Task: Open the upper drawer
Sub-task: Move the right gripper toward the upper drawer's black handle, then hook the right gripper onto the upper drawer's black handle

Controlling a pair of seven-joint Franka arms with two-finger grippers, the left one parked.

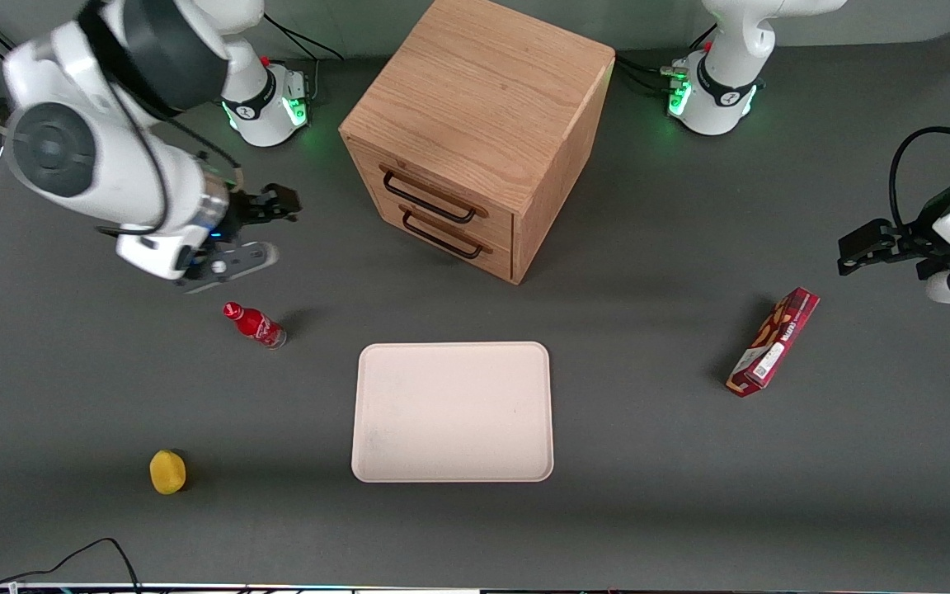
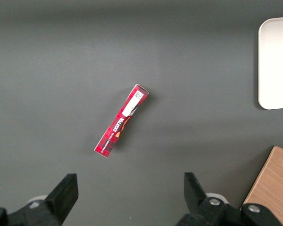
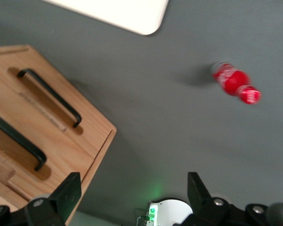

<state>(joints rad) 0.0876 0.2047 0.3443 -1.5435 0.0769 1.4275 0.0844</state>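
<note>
The gripper (image 1: 284, 203) hangs wide open above the table, well apart from the shut upper drawer (image 1: 434, 195) of the cabinet (image 1: 487, 99). A red bottle (image 1: 255, 324) with white script I cannot read stands nearer the front camera than the gripper. A red box (image 2: 121, 120) bearing a barcode label lies toward the parked arm's end.

Matte dark grey tabletop (image 1: 689, 462), filling nearly the whole front view, evenly lit from above. Boxy light oak cabinet (image 1: 483, 99) standing on it, farther from the front camera than the table's middle, turned at an angle, casting a soft shadow. Paler grey strip (image 1: 359, 25) along the table's farthest edge. Thin black cable (image 1: 87, 551) looping at the nearest edge.
</note>
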